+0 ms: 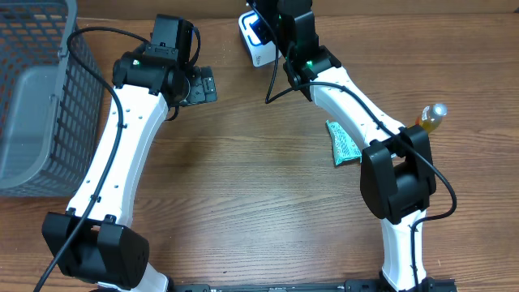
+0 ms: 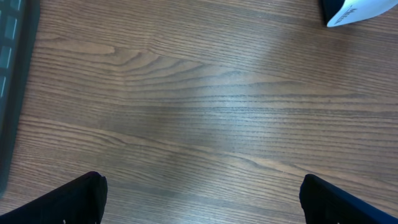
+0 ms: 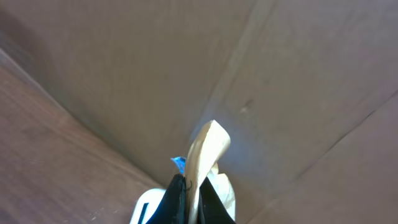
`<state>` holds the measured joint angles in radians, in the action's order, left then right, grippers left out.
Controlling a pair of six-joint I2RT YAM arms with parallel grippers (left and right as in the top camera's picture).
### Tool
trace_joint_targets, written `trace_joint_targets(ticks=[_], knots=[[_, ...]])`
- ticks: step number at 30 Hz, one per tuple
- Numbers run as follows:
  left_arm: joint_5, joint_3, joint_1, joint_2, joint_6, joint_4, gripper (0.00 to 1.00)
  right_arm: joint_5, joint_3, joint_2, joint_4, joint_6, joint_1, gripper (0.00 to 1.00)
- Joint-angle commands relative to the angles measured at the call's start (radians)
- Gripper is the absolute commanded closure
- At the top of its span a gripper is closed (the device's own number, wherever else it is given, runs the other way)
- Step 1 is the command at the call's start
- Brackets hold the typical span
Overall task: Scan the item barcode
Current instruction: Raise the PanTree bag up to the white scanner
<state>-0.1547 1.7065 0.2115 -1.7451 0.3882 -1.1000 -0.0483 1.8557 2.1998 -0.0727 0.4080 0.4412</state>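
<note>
Overhead view, clock directions from the table centre. Table [image 1: 243,203]: wooden work surface. Basket [image 1: 40,40], 9 to 10 o'clock: grey mesh, probably set aside as a bin. Left arm [image 1: 122,146]: reaches toward 11 o'clock; left gripper [image 2: 202,196] hangs over bare wood with jaws spread wide and nothing between them, apparently parked clear of the scan. Right arm [image 1: 357,105]: extends to 12 o'clock, above the scanner [image 1: 253,36], a white and blue unit at the far edge. Green packet [image 1: 342,144] and amber bottle [image 1: 431,116], 2 to 3 o'clock: lying apart on the table. Right gripper [image 3: 191,186]: clamped on a pale flat item [image 3: 208,146], seen edge-on and held over the scanner, presumably to present its barcode; no barcode is visible.
</note>
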Motion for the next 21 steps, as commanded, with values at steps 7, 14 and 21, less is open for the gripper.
trace_joint_targets(ticks=[7,14,21], knots=[[-0.01,0.017,0.005,0.012,-0.015,0.0,0.0,0.135,0.016,0.006,0.047,-0.105,0.005,0.96],[-0.009,0.017,0.005,0.012,-0.015,0.0,0.0,0.141,0.016,0.006,-0.076,-0.132,0.006,0.96],[-0.01,0.017,0.005,0.012,-0.015,0.0,0.0,0.173,0.016,0.006,-0.097,-0.132,0.008,0.96]])
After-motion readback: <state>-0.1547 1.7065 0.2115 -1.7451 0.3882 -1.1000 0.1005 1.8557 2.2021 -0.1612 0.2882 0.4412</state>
